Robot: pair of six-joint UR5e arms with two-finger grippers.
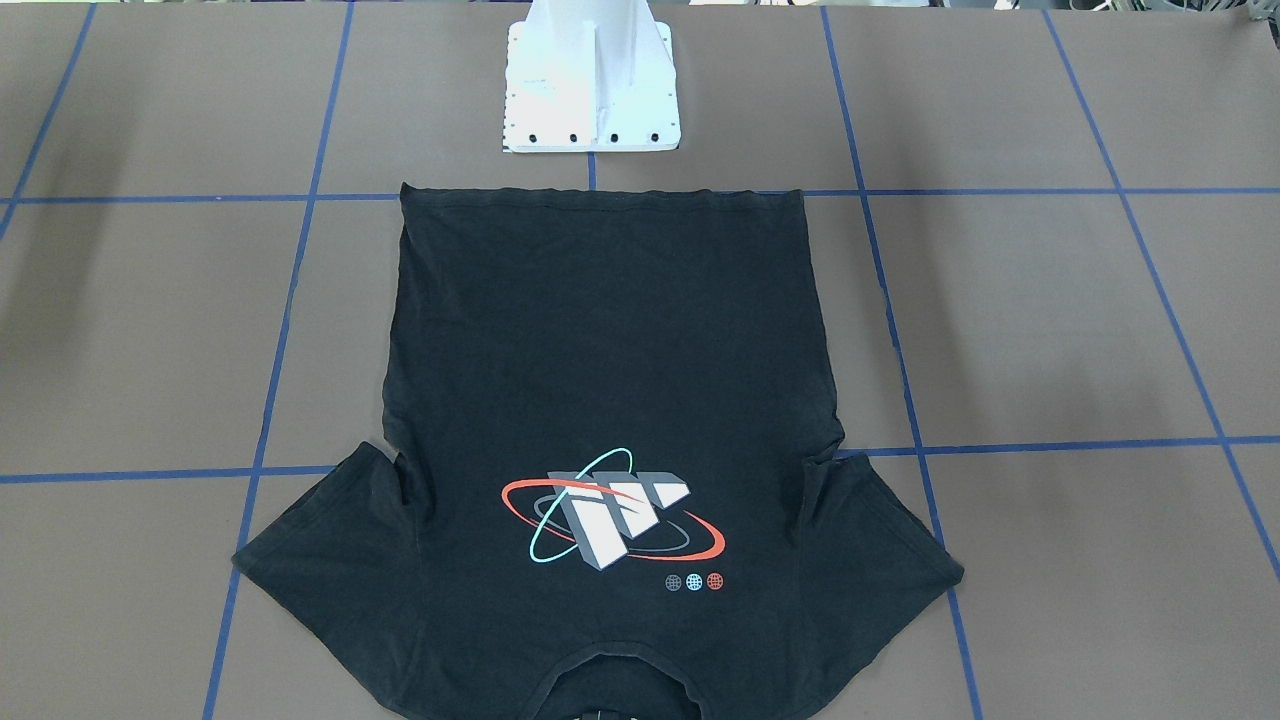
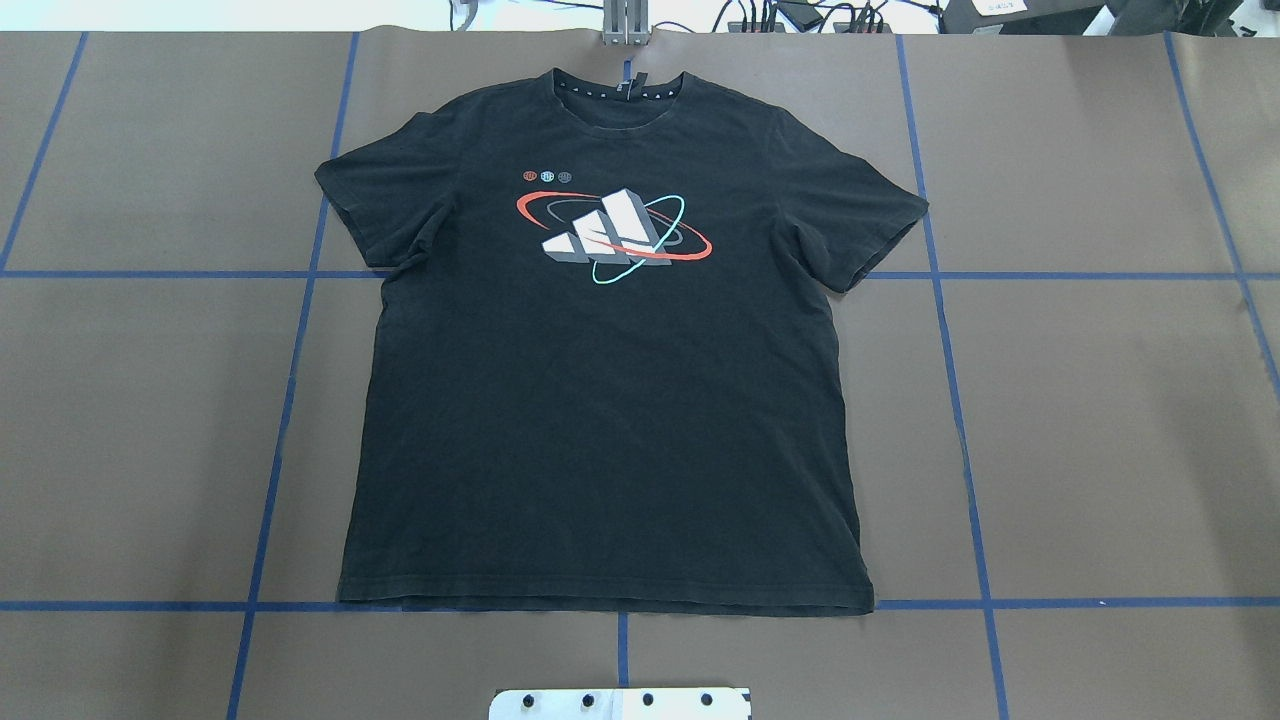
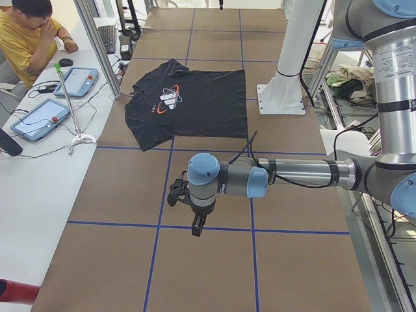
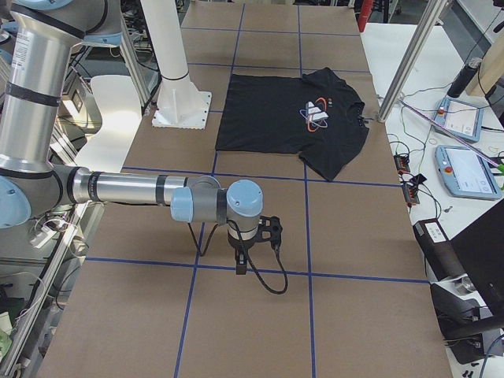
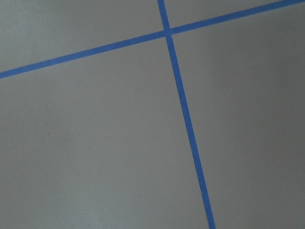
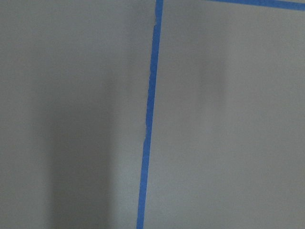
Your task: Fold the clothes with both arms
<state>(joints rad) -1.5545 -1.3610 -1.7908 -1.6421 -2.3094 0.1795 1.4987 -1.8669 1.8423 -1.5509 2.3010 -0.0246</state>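
1. Black short-sleeved T-shirt (image 2: 600,420) lies flat and spread out on the brown table surface (image 2: 1100,400), printed side up, both sleeves out.
2. Grey-white block graphic with red and teal rings (image 2: 615,228) sits on the chest. The collar (image 2: 618,92) is at the table edge far from the white pedestal base (image 1: 592,90). The hem is just short of that base.
3. Left gripper (image 3: 197,226), black and two-fingered, hangs from the silver-grey left arm (image 3: 292,174) and points down over bare table. The shirt lies well apart from it, off to its right. It shows from the side only, so I cannot tell whether the fingers are parted or closed.
4. Right gripper (image 4: 240,266) hangs from the silver-grey right arm (image 4: 126,189) in the same downward pose. The shirt lies well apart, off to its left. Finger state cannot be told here either.
5. Both wrist views show only brown surface crossed by blue tape lines (image 5: 183,119).
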